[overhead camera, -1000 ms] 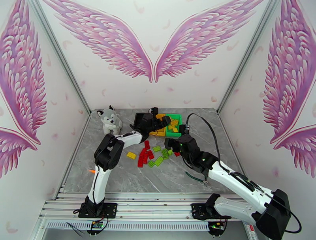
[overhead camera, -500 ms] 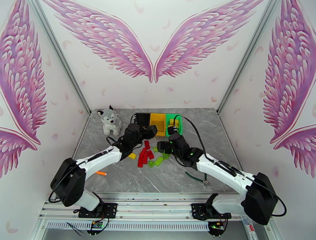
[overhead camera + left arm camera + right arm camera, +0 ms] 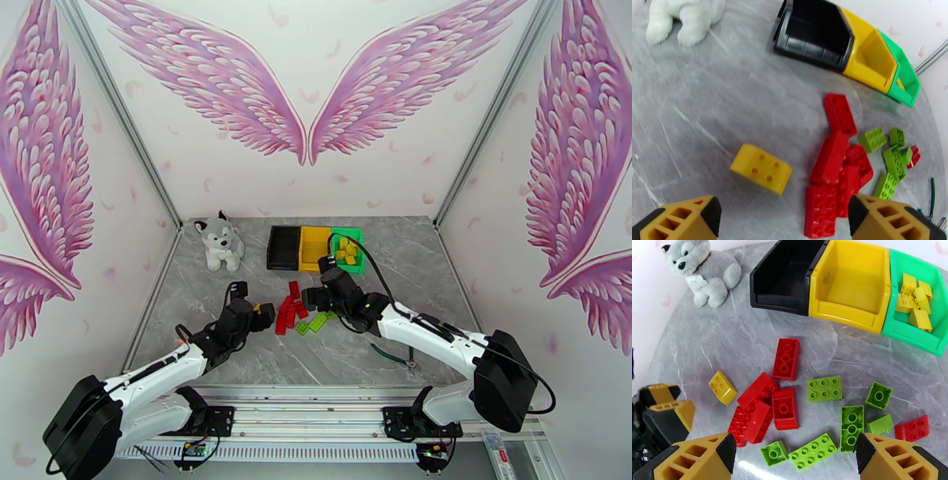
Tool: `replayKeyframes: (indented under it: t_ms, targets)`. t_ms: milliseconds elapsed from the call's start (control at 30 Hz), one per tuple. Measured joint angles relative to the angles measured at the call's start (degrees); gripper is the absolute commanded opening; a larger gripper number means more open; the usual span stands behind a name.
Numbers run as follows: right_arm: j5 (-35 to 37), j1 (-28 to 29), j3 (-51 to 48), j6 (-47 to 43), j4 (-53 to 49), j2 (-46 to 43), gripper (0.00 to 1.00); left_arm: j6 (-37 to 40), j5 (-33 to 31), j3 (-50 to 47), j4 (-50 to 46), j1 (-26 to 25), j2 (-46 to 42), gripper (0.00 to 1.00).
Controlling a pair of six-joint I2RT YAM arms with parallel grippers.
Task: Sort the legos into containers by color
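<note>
The legos lie loose mid-table: one yellow brick (image 3: 760, 168) (image 3: 723, 387), several red bricks (image 3: 829, 158) (image 3: 786, 359) (image 3: 288, 308) and several light green bricks (image 3: 824, 389) (image 3: 873, 139). My left gripper (image 3: 784, 221) (image 3: 265, 314) hovers open just short of the yellow brick, touching nothing. Over the pile's near side my right gripper (image 3: 796, 461) (image 3: 310, 298) is open and empty. The containers stand in a row at the back: black bin (image 3: 780, 305) (image 3: 283, 247), yellow bin (image 3: 845, 315) (image 3: 315, 247), and green bin (image 3: 912, 336) (image 3: 347, 251) with several yellow bricks (image 3: 916, 295) inside.
A plush husky (image 3: 220, 241) (image 3: 705, 269) sits at the back left. A thin green cable (image 3: 391, 355) lies on the table beside the right arm. The left gripper's fingers (image 3: 665, 413) show at the left edge of the right wrist view.
My left arm has swung back from the bins to the near left, low by the yellow brick, its jaws wider. The right gripper has shifted left over the pile.
</note>
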Motion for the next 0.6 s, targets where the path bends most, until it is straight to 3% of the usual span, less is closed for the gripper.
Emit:
replayKeyframes:
  t_ms: [200,600]
  targets:
    - [0.26,0.11,0.09,-0.39,-0.11,0.02,0.86,-4.17,4.50,-2.45,4.76,0.00,1.62,0.92]
    - [1.11,0.37,0.66,-0.42,-0.39,0.02,0.86,-7.67,6.16,0.37,14.19,0.90,17.33,0.88]
